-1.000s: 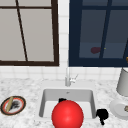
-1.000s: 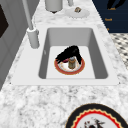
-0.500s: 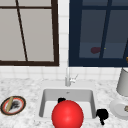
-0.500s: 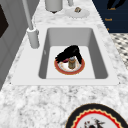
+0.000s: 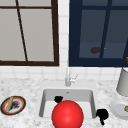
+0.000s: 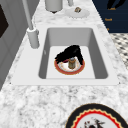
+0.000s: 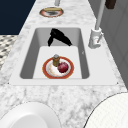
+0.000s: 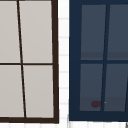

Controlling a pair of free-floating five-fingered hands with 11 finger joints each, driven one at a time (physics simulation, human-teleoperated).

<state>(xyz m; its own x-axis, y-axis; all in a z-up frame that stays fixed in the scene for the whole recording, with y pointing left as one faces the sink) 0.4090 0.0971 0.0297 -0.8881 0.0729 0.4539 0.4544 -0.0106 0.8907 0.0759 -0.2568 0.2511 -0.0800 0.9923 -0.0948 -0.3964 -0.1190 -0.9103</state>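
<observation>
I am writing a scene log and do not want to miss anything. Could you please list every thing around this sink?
White rectangular sink: one, white, set in the counter.
Speckled marble counter: one, grey-white, around the sink.
Metal faucet: one, grey, behind the sink.
Red-rimmed round plate: one, on the sink floor.
Small brown jar: one, upright on that plate.
Dark red round fruit: one, beside the jar.
Bright red ball: one, before the sink.
Patterned plate: one, counter left.
Plain white plate: one, counter right.
Grey cylindrical pot: one, behind the white plate.
Left hand: black, inside the sink.
Right hand: black, at the sink's right front corner.
</observation>
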